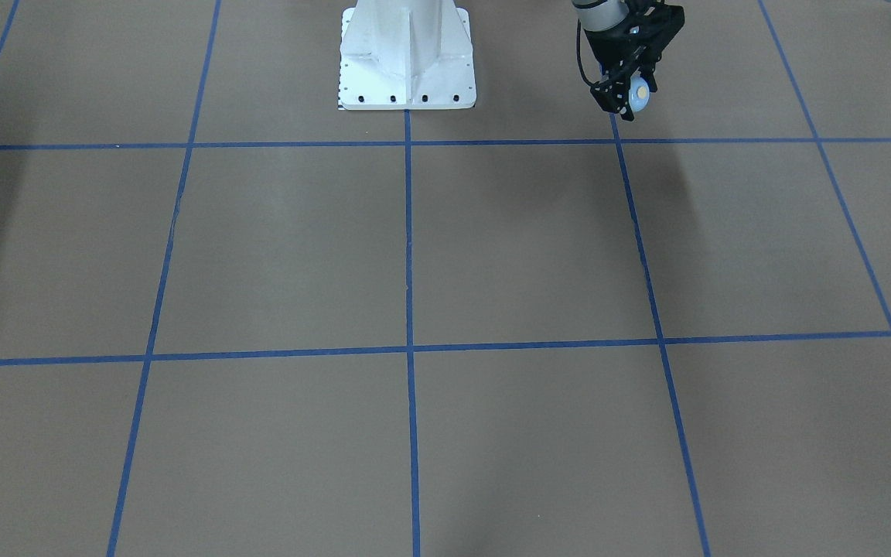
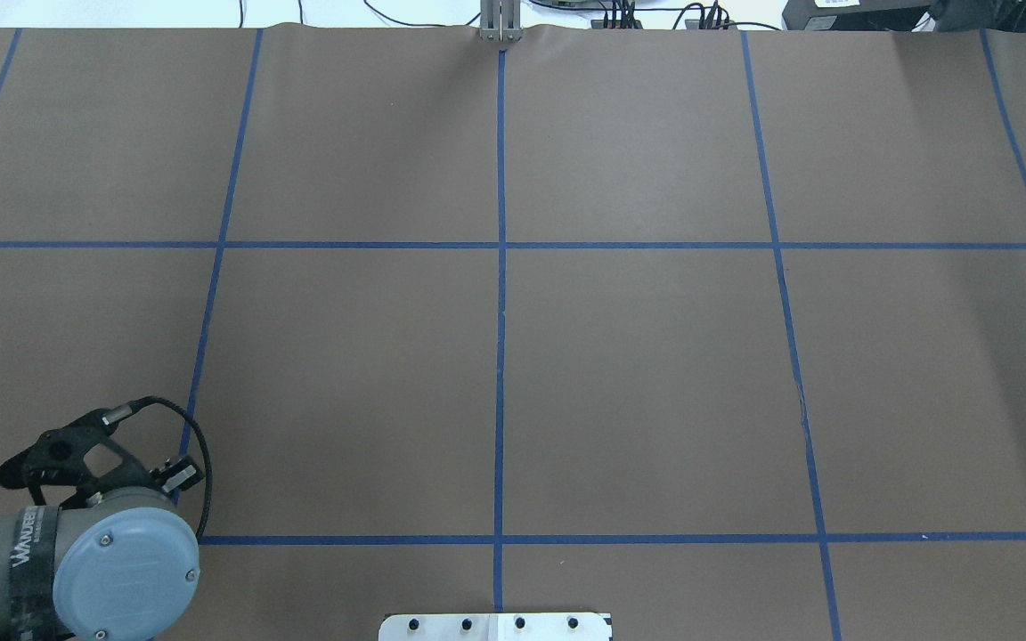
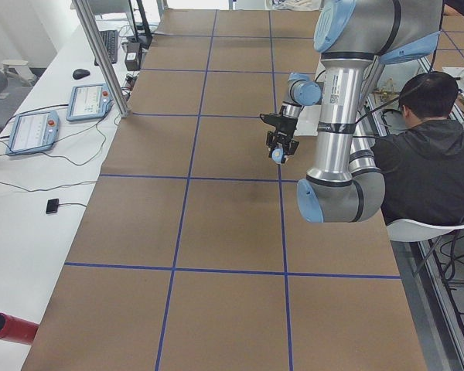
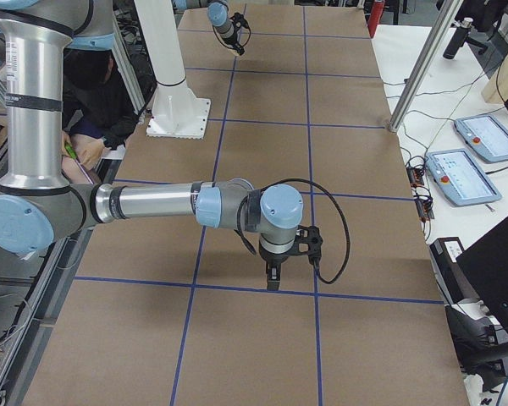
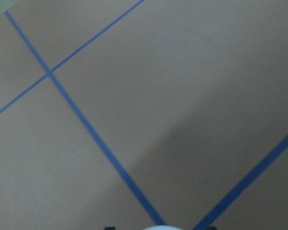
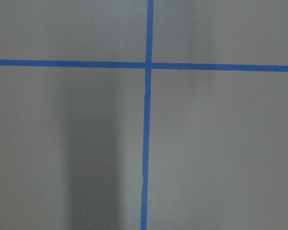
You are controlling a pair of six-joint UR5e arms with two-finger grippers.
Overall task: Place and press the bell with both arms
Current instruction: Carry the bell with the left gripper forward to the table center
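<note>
Holding the right hand (image 4: 273, 282) nearest in the right-end view, fingers down and high over a blue tape line (image 4: 237, 288) on the worktop (image 4: 356, 211), probably standing clear as the presser; not showing enough to tell how far open. Beyond the white pedestal (image 4: 176, 114), at the far end, gripping the bell (image 1: 640, 93) in the left hand (image 1: 633, 99), closed on the blue dome's sides and lifted off the worktop, seemingly leaving its cream top bare for pressing once placed.
</note>
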